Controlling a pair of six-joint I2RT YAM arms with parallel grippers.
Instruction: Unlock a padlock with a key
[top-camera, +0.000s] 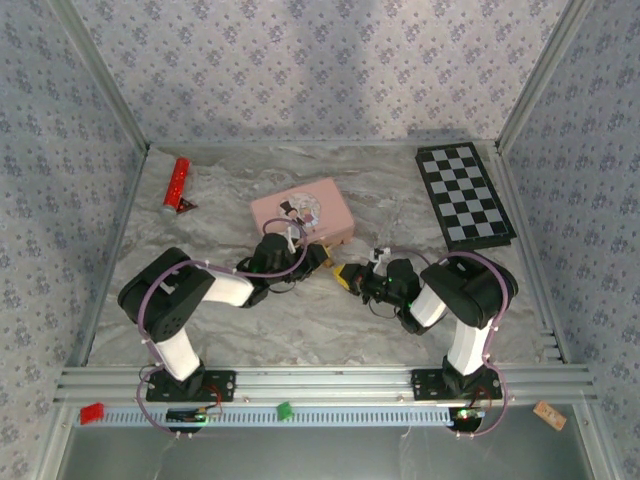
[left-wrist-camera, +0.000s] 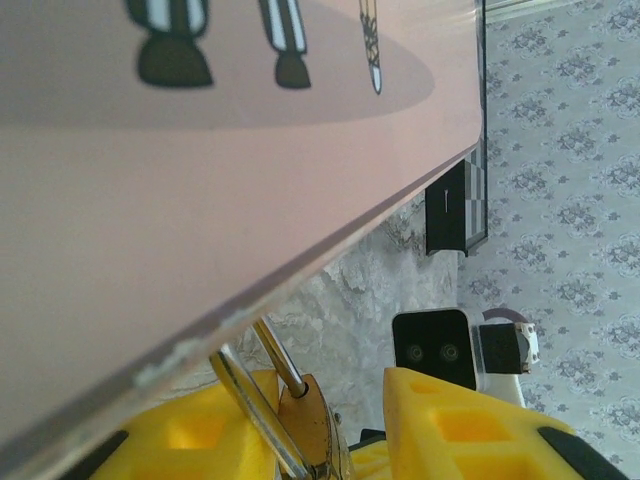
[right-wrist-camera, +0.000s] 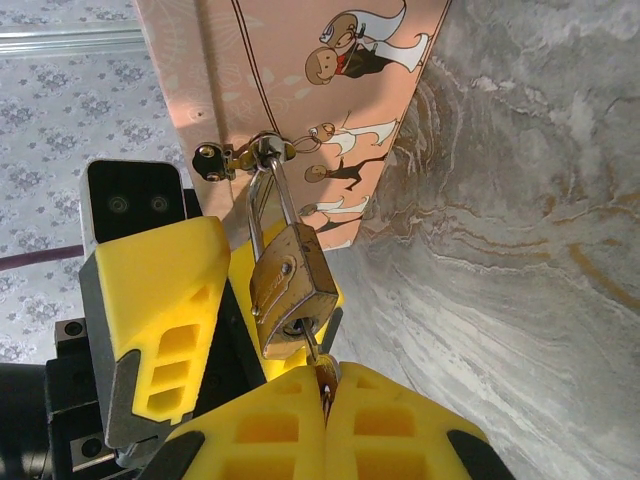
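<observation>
The padlock has the key in its keyhole. Our right gripper pinches that key tight. Our left gripper sits part open around the padlock. The padlock hangs on the pink tin, near the middle of the table. We think turning comes next: steady the padlock, twist gently. We count one padlock, one key, one tin.

Black-and-white arms carry purple cables; the right gripper has chunky yellow hollow-moulded fingers.
</observation>
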